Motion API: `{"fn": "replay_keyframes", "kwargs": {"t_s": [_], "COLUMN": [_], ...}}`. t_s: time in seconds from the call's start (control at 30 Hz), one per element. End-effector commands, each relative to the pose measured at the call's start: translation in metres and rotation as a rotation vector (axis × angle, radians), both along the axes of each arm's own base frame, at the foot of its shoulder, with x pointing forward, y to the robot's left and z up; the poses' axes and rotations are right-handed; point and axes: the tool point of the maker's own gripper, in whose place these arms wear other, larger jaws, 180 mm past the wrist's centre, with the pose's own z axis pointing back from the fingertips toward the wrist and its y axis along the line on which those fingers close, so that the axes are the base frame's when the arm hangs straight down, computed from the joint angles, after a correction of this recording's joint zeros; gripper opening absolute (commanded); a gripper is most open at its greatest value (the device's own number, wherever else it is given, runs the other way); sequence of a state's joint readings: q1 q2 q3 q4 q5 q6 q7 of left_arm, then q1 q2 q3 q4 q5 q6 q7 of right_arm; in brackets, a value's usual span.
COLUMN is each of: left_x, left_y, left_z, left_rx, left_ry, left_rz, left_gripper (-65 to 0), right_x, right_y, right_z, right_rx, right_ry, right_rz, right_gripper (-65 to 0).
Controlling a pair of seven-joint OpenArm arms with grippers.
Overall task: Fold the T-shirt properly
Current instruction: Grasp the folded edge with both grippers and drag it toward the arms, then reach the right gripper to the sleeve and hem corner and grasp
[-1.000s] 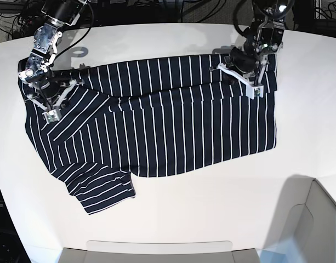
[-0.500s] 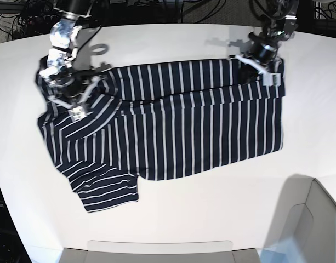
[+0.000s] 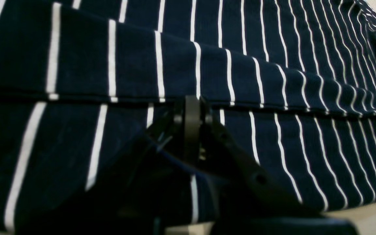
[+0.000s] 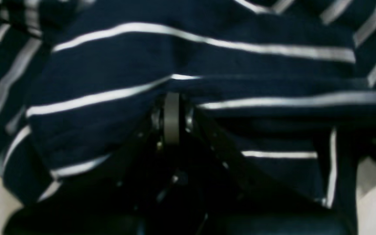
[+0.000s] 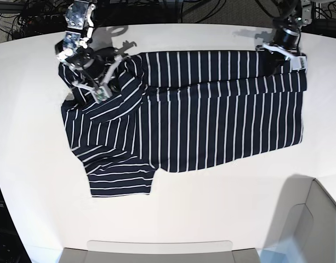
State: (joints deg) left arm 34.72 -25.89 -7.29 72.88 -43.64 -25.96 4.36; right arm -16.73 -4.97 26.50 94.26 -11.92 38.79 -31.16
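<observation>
T-shirt (image 5: 211, 109) lies spread on the white table (image 5: 222, 208), long axis running left-right in the base view. The far edge is already turned over toward the near side, making a doubled band along the far side; the left wrist view shows that band's edge lying across the layer below.

Right gripper (image 5: 90, 87) is at the far-left end, at the shoulder/sleeve area. Fingers pressed together, pinching a fold of fabric; in the right wrist view the cloth bunches right at the closed tips. Left gripper (image 5: 288, 52) is at the far-right corner, by the hem. Fingers also pressed together on the folded band, per the left wrist view.

Why held this way: both arms grip the two ends of the same far edge, so the edge stays taut and straight between them. That looks like a lengthwise fold in hand, my read only.

One sleeve (image 5: 121, 181) sticks out at near-left, flat and untucked. Left end is rumpled around the right gripper, so that end probably needs the most care for the fold line to come out straight.
</observation>
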Motion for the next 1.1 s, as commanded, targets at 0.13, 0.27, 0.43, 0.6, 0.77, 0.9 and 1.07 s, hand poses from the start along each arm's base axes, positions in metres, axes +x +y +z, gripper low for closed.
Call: {"fn": "replay_keyframes", "kwargs": {"t_s": [0.13, 0.27, 0.43, 0.6, 0.77, 0.9, 1.07], "left_x": [-0.112, -0.115, -0.122, -0.105, -0.057, -0.024, -0.003], "left_y": [0.034, 0.035, 0.037, 0.049, 0.039, 0.011, 0.001], "left_z": [-0.05, -0.049, -0.048, -0.016, 0.041, 0.073, 0.1], "left_rx": [0.125, 0.128, 0.132, 0.173, 0.224, 0.221, 0.228], "left_ry": [0.485, 0.49, 0.502, 0.413, 0.235, 0.138, 0.093], "left_rz": [0.003, 0.003, 0.008, 0.019, -0.035, -0.103, -0.1], "left_gripper": [-65.0, -65.0, -65.0, -65.0, -65.0, -65.0, -65.0], "right_x": [-0.033, -0.042, -0.049, -0.047, -0.016, 0.002, 0.025], "right_y": [-0.066, -0.08, -0.09, -0.089, -0.079, -0.07, -0.07], "right_z": [-0.02, -0.021, -0.018, -0.004, 0.033, 0.073, 0.116], "right_rx": [-0.202, -0.219, -0.233, -0.248, -0.228, -0.22, -0.187], "right_ry": [0.156, 0.172, 0.175, 0.135, 0.0, -0.128, -0.273], "right_rz": [-0.062, -0.091, -0.116, -0.114, -0.129, -0.137, -0.194], "right_gripper": [-63.1, -63.1, -63.1, -63.1, -63.1, -63.1, -63.1]}}
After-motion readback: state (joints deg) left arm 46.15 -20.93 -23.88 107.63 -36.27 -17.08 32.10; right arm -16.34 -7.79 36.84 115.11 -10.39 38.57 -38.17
